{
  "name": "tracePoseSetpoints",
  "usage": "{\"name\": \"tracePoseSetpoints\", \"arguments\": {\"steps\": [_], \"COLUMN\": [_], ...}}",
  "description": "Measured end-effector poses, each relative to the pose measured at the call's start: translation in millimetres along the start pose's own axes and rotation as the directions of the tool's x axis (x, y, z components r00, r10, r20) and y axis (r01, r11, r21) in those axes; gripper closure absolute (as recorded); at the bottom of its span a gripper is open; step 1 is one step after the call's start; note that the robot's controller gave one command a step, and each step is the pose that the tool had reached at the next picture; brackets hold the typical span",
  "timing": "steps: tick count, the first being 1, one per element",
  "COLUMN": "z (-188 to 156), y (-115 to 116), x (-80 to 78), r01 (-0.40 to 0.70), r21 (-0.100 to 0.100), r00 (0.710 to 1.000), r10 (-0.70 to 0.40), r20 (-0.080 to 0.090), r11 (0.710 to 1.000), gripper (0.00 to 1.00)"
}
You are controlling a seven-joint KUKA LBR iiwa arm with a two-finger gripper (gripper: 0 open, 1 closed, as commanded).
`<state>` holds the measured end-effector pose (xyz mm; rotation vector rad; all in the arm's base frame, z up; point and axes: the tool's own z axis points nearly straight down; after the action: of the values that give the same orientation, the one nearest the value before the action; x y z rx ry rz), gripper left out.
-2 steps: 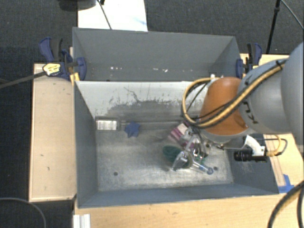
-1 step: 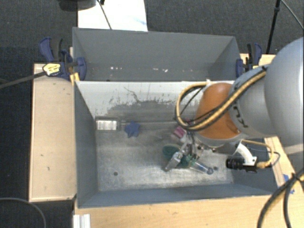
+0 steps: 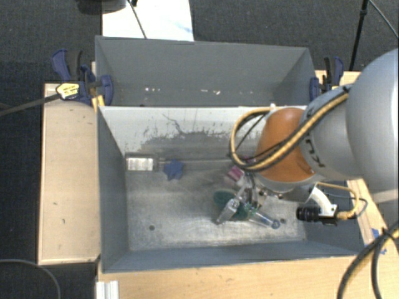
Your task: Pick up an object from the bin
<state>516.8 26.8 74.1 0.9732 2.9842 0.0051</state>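
Gripper point(image 3: 245, 203) sits low at the bin floor, right of centre, under the orange wrist cover point(image 3: 283, 148) w/ its yellow-and-black cables point(image 3: 249, 161). It looks open (though the cover and the arm's bulk hide most of it), and nothing can be seen held in it.

The obj it's over is a small green piece point(image 3: 250, 212). It's bright teal-green, irregular in shape, and lies flat on the floor right at the gripper's tip, on its near side. Touching or just below it, can't tell which.

Next to that on the left is a grey gripper finger, pale and metallic, elongated, reaching at a slant w/ one end toward near-left. Just far of it sits a dark green lump point(image 3: 221, 198), rounded, just beside the gripper on its left. On the near-right the other finger, thin and grey-blue, sits spread from the first, near the green piece. A pink piece point(image 3: 234, 174) lies just on the gripper's far side, by the cables.

Bin point(image 3: 112, 185) is grey metal w/ sloped walls and a scuffed floor, and that whole cluster sits in its right half. Well apart, at the far-left of the floor, a silver block point(image 3: 139, 163) lies at the foot of the left wall. A blue lump point(image 3: 174, 170) sits near it on its right.
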Motion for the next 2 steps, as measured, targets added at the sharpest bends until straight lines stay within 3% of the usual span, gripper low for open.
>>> {"name": "tracePoseSetpoints", "arguments": {"steps": [1, 2], "z": [-2.6, -11.9], "y": [0.6, 1.3], "x": [-3.6, -4.4], "r01": [-0.003, -0.001], "r21": [-0.005, 0.001], "r00": [1.000, 1.000], "r10": [0.003, 0.001], "r20": [0.010, 0.001], "r11": [1.000, 1.000], "gripper": [1.00, 1.00]}}
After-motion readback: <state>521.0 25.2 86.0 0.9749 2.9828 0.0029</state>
